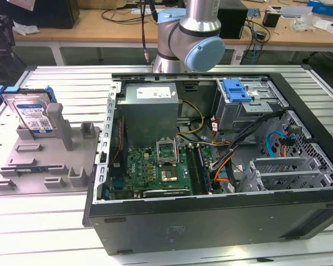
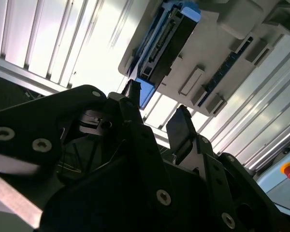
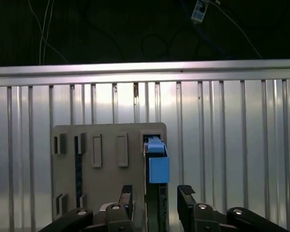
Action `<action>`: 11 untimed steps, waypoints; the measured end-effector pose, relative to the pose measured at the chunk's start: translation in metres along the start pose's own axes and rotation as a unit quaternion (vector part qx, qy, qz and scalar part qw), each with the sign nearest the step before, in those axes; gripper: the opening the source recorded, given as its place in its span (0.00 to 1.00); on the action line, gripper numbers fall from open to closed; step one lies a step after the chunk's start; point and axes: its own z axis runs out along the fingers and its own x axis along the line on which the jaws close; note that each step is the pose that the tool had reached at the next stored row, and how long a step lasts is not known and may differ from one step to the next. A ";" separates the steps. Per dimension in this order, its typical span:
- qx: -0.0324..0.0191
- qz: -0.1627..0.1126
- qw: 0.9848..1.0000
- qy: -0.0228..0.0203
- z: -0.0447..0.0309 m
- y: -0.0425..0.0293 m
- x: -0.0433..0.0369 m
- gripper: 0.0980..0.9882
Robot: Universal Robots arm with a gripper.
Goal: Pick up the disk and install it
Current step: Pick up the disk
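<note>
1. Disk (image 1: 32, 112): stood on edge, upright, in a slot of the grey fixture (image 1: 44, 166) at the exterior view's left. Its label faced outward and the blue carrier frame ran round its edges. It sat well apart from the computer case.
2. Disk in both wrist views (image 3: 158, 166) (image 2: 166, 38): seen edge-on, with the blue frame end uppermost in its slot.
3. Gripper (image 3: 156, 191) (image 2: 157, 113): spread wide and held nothing. Its two black fingers lined up one to each side of the disk's thin edge, and no contact with the disk could be made out.
4. Grey fixture: lay flat on the slatted table (image 1: 55, 233).
5. Computer case (image 1: 211, 227): lay on its side with the panel off. The power supply (image 1: 150, 108) and motherboard (image 1: 155, 166) were exposed.
6. Arm (image 1: 190, 33): rose behind the case.
</note>
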 end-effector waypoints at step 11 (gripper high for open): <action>0.004 -0.001 1.000 0.000 0.0079 0.0031 -0.0001 0.44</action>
